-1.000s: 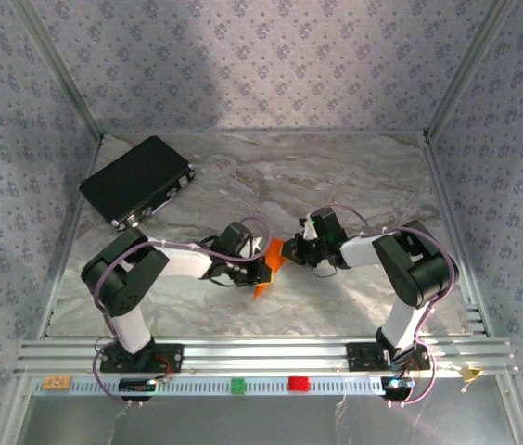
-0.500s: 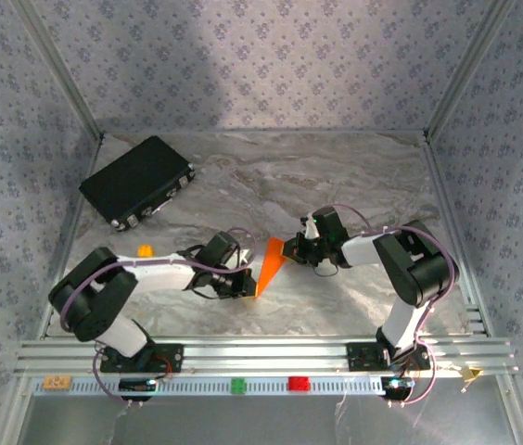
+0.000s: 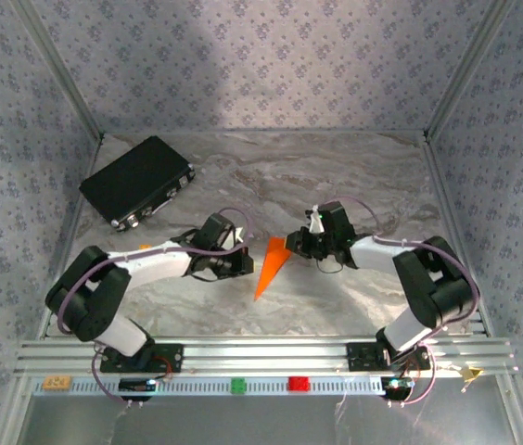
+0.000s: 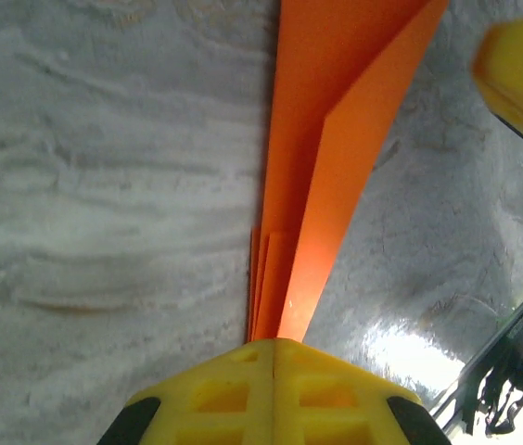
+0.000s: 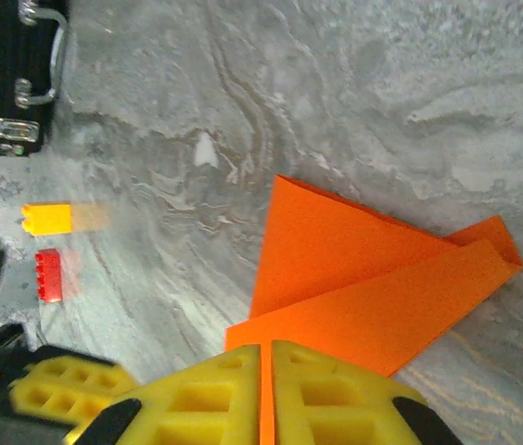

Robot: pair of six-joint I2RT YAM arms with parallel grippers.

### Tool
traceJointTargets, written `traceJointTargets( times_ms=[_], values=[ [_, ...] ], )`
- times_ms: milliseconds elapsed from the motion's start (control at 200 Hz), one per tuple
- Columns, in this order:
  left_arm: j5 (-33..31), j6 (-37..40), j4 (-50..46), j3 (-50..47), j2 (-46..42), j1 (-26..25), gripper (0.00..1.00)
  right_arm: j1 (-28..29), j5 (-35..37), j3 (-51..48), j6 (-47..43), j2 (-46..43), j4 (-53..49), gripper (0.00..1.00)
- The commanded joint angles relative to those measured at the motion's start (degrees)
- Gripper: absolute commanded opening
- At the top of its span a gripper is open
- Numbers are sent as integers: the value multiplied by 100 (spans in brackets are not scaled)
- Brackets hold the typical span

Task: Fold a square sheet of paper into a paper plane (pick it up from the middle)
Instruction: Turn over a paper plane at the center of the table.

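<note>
The paper plane is a narrow orange dart between my two grippers, its point toward the front. My left gripper is shut on nothing, just left of it. In the left wrist view the folded layers run straight out beyond the closed yellow fingertips. My right gripper holds the wide end. In the right wrist view, orange paper fills the thin slit between its fingers. The right gripper's yellow finger shows at the top right of the left wrist view.
A black case lies at the back left, also seen in the right wrist view. Small yellow and red blocks lie on the marble near the left arm. Green and red blocks sit on the front rail.
The left arm has risen a little, its gripper ending slightly further back. The paper has kept its shape as a long flat dart. The right gripper has edged back.
</note>
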Motion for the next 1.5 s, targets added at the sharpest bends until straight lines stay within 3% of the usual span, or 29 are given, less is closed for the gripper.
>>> traceJointTargets(
  times_ms=[0, 335, 1494],
  values=[
    [216, 208, 16, 295, 293, 78, 5, 0, 218, -275, -55, -283, -400, 13],
    [557, 304, 190, 548, 874, 153, 9, 266, 297, -549, 107, -437, -363, 15],
    [1084, 355, 540, 421, 1232, 145, 23, 657, 89, -577, 270, 87, -109, 16]
  ],
)
